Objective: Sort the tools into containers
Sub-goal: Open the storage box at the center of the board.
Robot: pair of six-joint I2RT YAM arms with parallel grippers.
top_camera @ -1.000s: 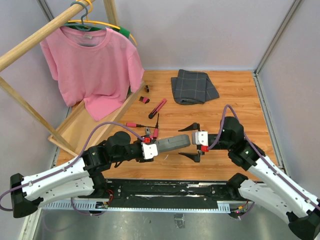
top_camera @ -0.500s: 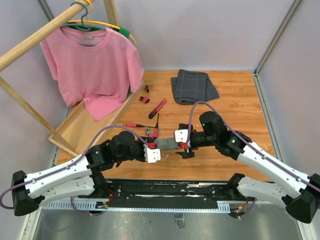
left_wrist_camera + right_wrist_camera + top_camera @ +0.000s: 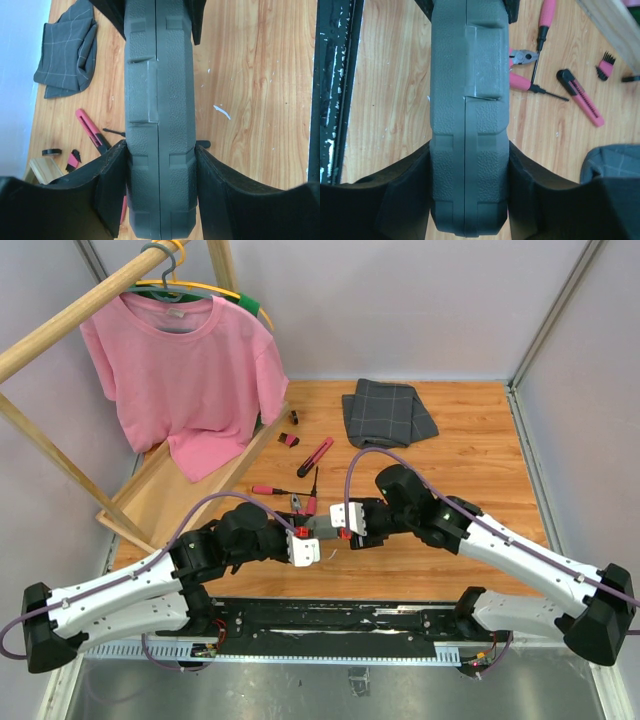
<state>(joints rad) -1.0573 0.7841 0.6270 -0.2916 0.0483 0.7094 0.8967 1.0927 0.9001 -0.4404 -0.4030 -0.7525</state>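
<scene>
A grey textured plastic case [image 3: 326,528] hangs closed above the table's front, held at both ends. My left gripper [image 3: 306,543] is shut on its near-left end, and the fingers press both sides of the case [image 3: 159,100] in the left wrist view. My right gripper [image 3: 349,522] is shut on the opposite end of the case [image 3: 469,100]. Loose tools lie on the wood behind: a pink utility knife [image 3: 315,455], pink pliers [image 3: 299,503] and two pink-handled screwdrivers.
A folded grey cloth [image 3: 388,412] lies at the back centre. A wooden clothes rack [image 3: 150,490] with a pink shirt [image 3: 185,370] fills the left side. Small pink-and-black bits [image 3: 288,439] sit by the rack's foot. A black rail [image 3: 330,615] runs along the near edge.
My right arm came down a little, and its gripper, open before, has shut on the free end of the case. The left arm barely moved.
</scene>
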